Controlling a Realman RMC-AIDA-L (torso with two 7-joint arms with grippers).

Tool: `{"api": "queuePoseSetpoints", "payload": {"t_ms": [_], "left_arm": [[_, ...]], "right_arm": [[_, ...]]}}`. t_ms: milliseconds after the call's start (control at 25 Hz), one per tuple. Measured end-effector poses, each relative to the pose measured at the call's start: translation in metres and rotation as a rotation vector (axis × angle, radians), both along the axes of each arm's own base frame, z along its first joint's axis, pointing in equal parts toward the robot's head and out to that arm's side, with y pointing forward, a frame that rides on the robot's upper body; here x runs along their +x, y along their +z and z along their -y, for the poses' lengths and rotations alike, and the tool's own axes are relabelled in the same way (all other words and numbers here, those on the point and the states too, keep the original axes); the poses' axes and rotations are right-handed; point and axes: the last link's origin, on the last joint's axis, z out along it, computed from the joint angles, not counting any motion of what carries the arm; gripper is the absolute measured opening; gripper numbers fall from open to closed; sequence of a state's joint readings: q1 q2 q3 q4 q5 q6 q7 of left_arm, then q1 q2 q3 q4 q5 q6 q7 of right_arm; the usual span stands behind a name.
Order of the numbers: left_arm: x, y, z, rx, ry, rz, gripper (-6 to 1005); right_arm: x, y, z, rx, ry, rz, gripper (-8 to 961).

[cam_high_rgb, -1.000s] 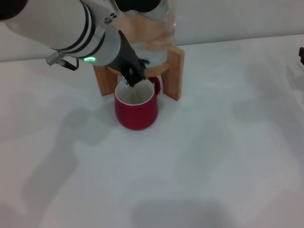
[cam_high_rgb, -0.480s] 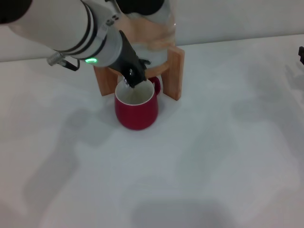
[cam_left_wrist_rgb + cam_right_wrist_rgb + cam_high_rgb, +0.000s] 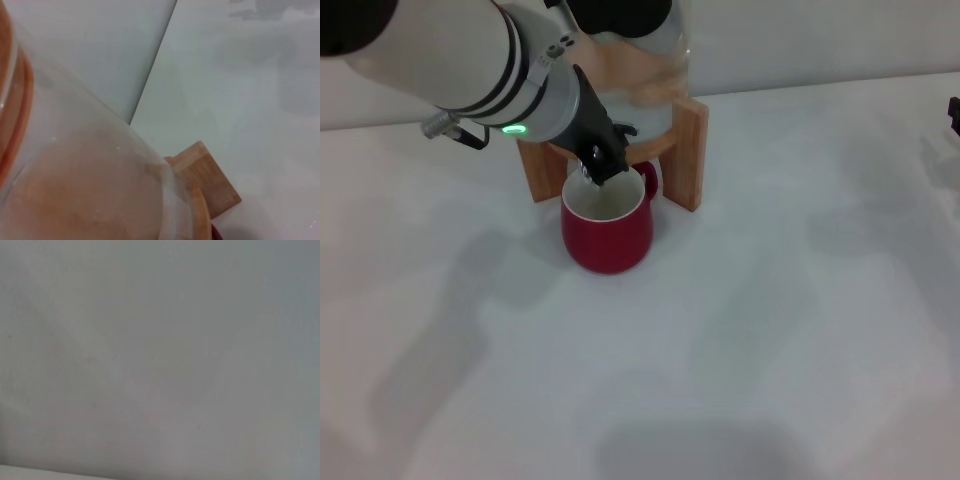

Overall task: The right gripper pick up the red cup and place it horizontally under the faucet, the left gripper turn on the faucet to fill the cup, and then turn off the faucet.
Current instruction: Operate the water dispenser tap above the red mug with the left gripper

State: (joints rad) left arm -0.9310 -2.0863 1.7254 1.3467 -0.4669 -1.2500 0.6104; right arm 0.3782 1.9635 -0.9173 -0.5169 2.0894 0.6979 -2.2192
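Red cup [image 3: 608,222]: It stands upright on the white worktop [image 3: 770,300], right in front of the wooden stand [image 3: 686,150], with its open top under the faucet [image 3: 590,172].
Left gripper [image 3: 600,160]: Its black tip is at the faucet, just above the cup's rim. I cannot tell if it is pinching the little lever or only pushing on it.
Right gripper [image 3: 954,112]: Only a dark bit shows at the far right edge, well away from the cup. I cannot tell its state.
Step now: I think this is the faucet step, turning the water on or off.
How to do it well: Move the lever slowly and only a little. Do not bump the cup. Watch the water and stop before it reaches the top.
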Motion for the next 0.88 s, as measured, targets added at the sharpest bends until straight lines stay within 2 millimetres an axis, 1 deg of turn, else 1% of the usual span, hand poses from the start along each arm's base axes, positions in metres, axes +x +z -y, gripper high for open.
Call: {"api": "queuePoseSetpoints", "payload": {"t_ms": [880], "left_arm": [[0.0034, -0.0001, -0.0011, 0.016, -0.017, 0.008, 43]], "right_arm": [[0.0015, -0.0001, 0.0011, -0.001, -0.005, 0.004, 307]]}}
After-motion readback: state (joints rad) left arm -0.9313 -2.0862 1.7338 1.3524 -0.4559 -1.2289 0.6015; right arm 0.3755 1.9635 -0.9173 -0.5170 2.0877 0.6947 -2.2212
